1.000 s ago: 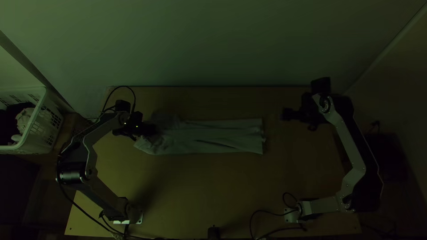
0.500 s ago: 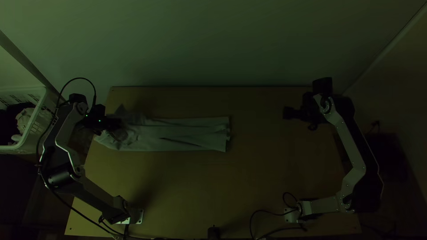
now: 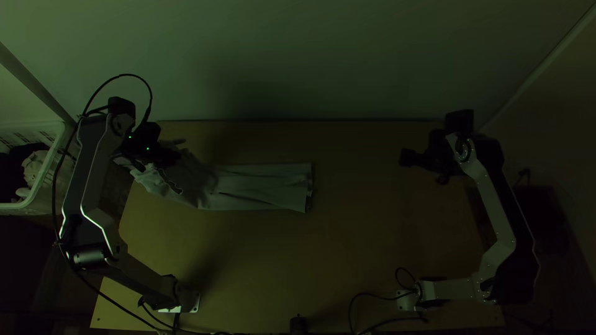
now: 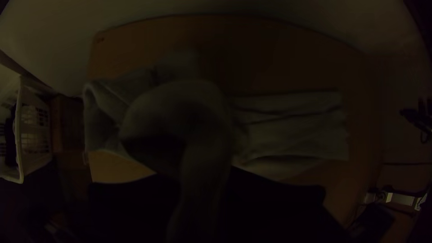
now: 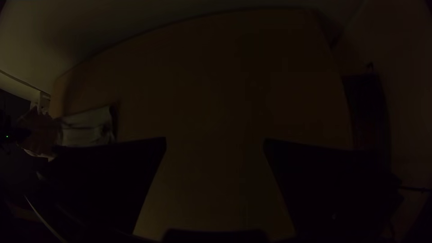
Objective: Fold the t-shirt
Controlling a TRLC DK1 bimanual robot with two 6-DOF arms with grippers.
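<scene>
Item: one t-shirt point(image 3: 261, 186), pale, laid on the counter point(image 3: 279, 267) as a long narrow strip, left of the middle and toward the far side. The end toward the right arm is laid flat, with lengthwise creases; the other end is bunched and is partly raised at the left gripper point(image 3: 171, 156).

Left gripper: placed over the bunched end. In the left wrist view, a thick fold of the t-shirt is seen between the two fingers and, as far as the dim view allows, appears to be pinched there.

Right gripper point(image 3: 408, 157): held well apart from the t-shirt, toward the counter's right side. Its fingers are spread wide, with bare counter seen between them in the right wrist view.

Basket point(image 3: 31, 126): one, white, with slotted walls, placed beyond the counter's left edge; dark and pale cloth point(image 3: 34, 167) is contained.
</scene>
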